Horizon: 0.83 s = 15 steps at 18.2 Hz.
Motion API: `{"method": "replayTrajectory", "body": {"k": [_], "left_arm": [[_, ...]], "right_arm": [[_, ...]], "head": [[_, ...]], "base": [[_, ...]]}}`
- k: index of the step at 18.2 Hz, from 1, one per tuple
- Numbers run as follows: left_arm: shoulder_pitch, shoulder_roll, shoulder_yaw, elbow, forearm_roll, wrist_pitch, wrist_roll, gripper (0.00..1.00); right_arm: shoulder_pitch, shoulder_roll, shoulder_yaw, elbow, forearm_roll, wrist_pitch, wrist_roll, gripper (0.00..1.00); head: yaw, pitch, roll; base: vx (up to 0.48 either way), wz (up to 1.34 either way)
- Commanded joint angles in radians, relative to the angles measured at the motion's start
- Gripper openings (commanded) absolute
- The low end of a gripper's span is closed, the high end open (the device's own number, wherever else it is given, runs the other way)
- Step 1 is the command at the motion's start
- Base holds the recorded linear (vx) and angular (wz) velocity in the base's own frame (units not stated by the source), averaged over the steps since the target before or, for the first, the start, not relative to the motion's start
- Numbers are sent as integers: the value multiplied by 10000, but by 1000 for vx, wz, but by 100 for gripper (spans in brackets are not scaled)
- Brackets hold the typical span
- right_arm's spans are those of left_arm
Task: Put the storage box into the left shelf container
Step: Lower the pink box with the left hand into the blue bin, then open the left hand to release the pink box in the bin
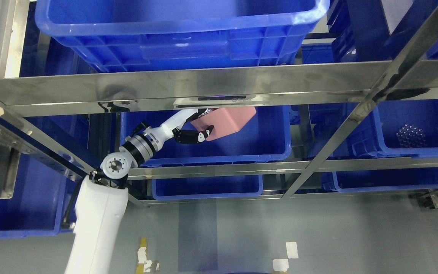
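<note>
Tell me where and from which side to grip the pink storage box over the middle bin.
Grip the pink storage box at its near left edge, from the left, as the left hand does now. It is deep; the steel rail hides its far edge.

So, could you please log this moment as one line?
left hand: shut on pink storage box | box: over middle-shelf blue container, not released | right hand: not in view
</note>
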Motion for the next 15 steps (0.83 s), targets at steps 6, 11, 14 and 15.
{"method": "replayTrajectory", "body": {"k": [6,11,14,15], "left_arm": [[-1734,-262,108,2926,-2221,-123,-36,13],[-1642,-303,703,2591,-2115,-108,362,88],[-1275,-303,1212,1458,-1550,-47,1507,100],[-1061,-303,1197,922,-833,60,2379,100]], "right_arm": [[-30,-175,0,-175,-215,-3,13,100],[-45,-175,0,-175,-215,-3,-2,100],[-30,-175,0,-175,-215,-3,-2,100],[-30,-175,0,-175,-215,-3,-2,100]], "head": [[0,0,0],[0,0,0],[0,-1,0],[0,-1,0]], "base": [[0,0],[0,0],[0,0],[0,0]]}}
